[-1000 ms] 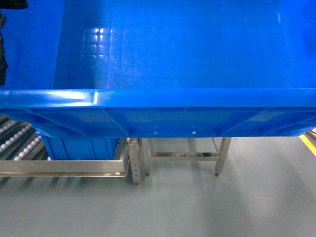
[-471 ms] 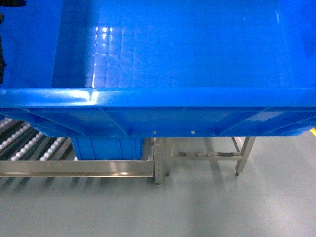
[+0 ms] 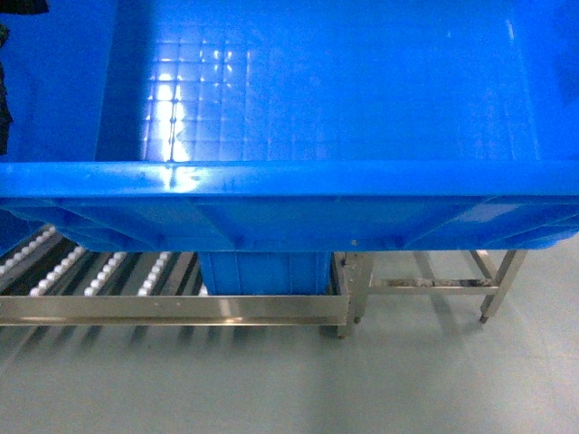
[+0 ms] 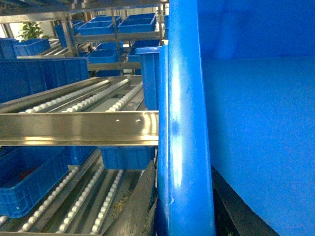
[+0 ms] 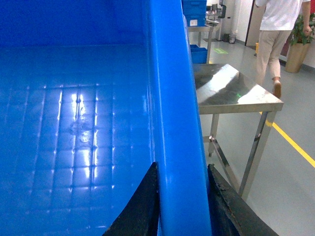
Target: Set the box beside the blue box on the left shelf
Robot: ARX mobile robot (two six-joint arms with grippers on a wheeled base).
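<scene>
Roller shelf [image 3: 99, 271], blue box [image 3: 262, 274], steel table [image 3: 434, 280] shifted right under carried box [image 3: 298, 194].

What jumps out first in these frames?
The big blue box fills the top half of the head view, empty, its grid floor shining. Both grippers are clamped on its rim: the left gripper at one side, the right gripper at the other. Below and ahead, the roller shelf already carries another blue box.

1. The large bright-blue plastic crate [image 3: 308, 108] is viewed steeply downward, very near, by the head camera.
2. Opposite crate rims [image 4: 184, 123] [image 5: 177, 123] are seen close-up along their length by the wrist cameras.
</scene>
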